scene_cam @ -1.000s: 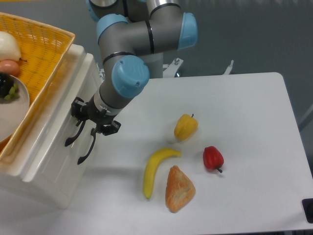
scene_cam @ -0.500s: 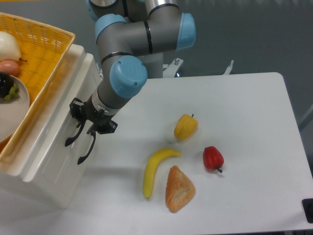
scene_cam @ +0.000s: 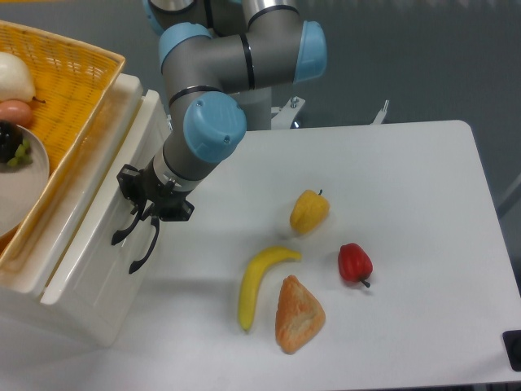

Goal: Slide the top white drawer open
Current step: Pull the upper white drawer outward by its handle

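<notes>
The white cabinet stands at the left edge of the table. The top white drawer [scene_cam: 85, 232] shows its glossy front, which stands a little out from the cabinet body. Its black curved handle [scene_cam: 122, 231] hangs just below my gripper [scene_cam: 153, 208]. The lower drawer's identical handle [scene_cam: 143, 252] lies right beside it. My gripper is at the upper end of the handles, with its fingers closed around the top drawer's handle. The drawer's inside is hidden.
A yellow basket [scene_cam: 77, 73] with a white plate [scene_cam: 24, 191] and produce sits on top of the cabinet. On the table to the right lie a banana [scene_cam: 259, 281], a yellow pepper [scene_cam: 309, 210], a red pepper [scene_cam: 355, 262] and a pastry [scene_cam: 297, 314].
My gripper has closed in on the handle and shifted slightly. The top drawer's front and handle have moved a little to the right, out of the cabinet.
</notes>
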Controlling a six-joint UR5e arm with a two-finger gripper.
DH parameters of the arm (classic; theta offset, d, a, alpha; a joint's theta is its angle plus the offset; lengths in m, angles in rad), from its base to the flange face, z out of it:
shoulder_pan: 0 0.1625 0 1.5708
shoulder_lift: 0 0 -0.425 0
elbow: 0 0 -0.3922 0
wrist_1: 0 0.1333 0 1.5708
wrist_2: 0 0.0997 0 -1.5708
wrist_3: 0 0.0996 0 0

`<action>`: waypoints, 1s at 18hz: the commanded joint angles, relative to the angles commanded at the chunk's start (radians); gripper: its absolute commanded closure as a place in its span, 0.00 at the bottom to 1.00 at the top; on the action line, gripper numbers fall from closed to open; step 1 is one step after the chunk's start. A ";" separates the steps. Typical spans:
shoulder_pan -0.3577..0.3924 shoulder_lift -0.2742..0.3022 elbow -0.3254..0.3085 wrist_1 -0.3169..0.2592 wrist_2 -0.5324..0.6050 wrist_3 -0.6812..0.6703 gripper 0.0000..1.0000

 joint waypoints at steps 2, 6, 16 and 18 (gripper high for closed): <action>0.002 0.002 0.000 0.000 0.000 0.000 0.79; 0.005 0.002 0.000 0.002 0.002 -0.002 0.79; 0.018 0.003 0.003 0.002 0.011 -0.008 0.79; 0.021 0.003 0.003 0.002 0.011 -0.008 0.79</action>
